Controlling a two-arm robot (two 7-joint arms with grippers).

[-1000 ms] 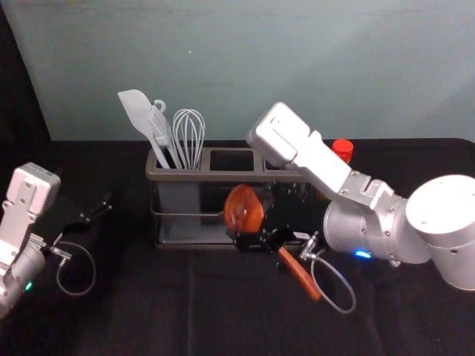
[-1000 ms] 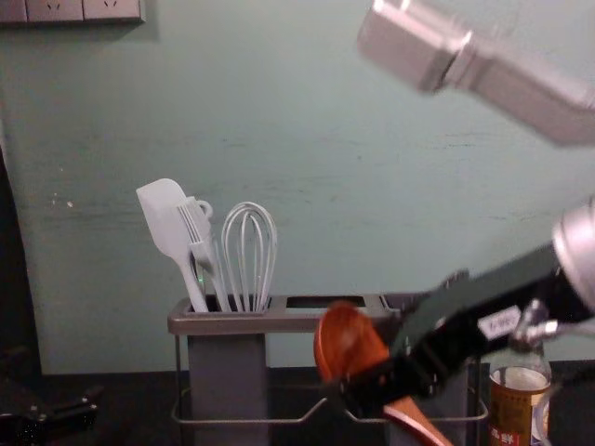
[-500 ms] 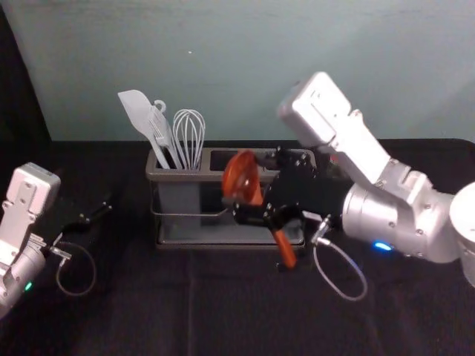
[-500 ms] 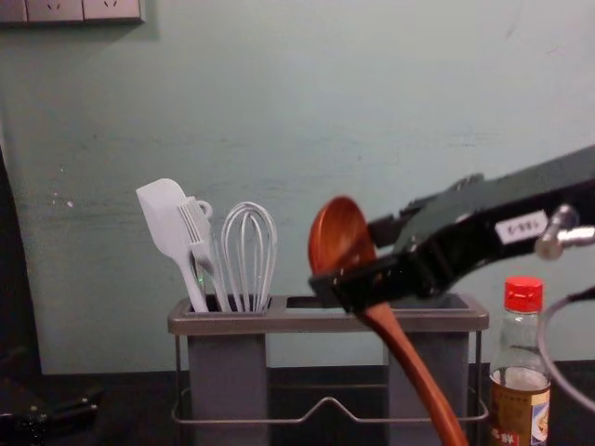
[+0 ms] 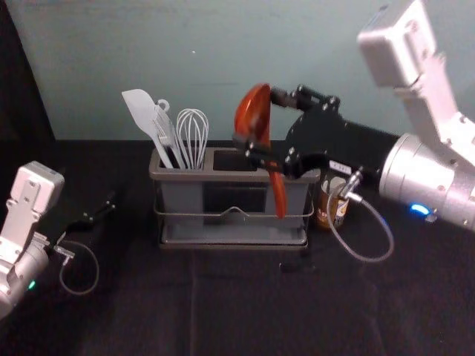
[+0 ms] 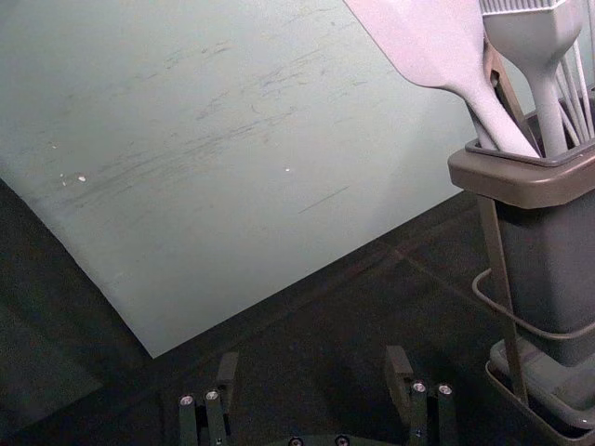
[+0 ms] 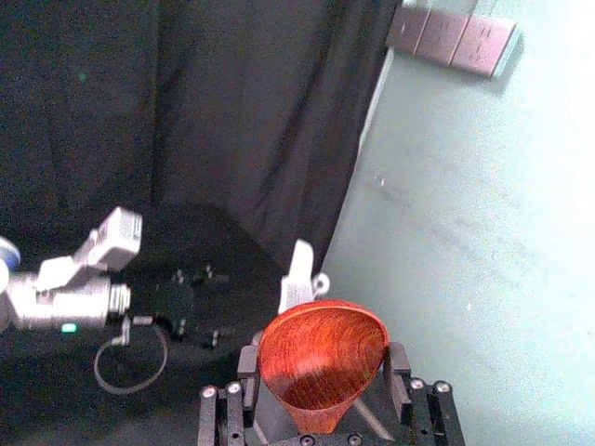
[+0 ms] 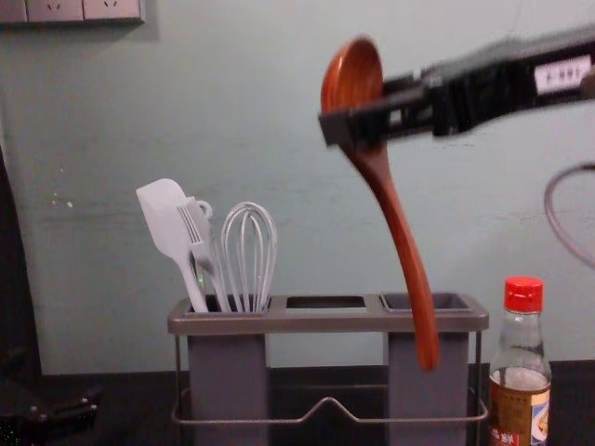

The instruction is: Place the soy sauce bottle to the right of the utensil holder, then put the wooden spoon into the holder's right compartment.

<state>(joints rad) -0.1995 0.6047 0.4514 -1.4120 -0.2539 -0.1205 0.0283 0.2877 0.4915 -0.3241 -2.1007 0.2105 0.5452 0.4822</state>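
The right gripper (image 5: 260,119) holds the wooden spoon (image 5: 250,111) bowl up, over the right part of the utensil holder (image 5: 230,176). A spatula (image 5: 139,109) and whisk (image 5: 193,137) stand left; just right is the soy sauce bottle (image 5: 339,211). The left gripper (image 5: 110,207) waits at left.

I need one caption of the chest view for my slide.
Right gripper holding the wooden spoon bowl-up; soy sauce bottle standing right of the utensil holder.

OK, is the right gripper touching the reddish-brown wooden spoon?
Touching: the right wrist view shows the right gripper clamped on both sides of the spoon's bowl.
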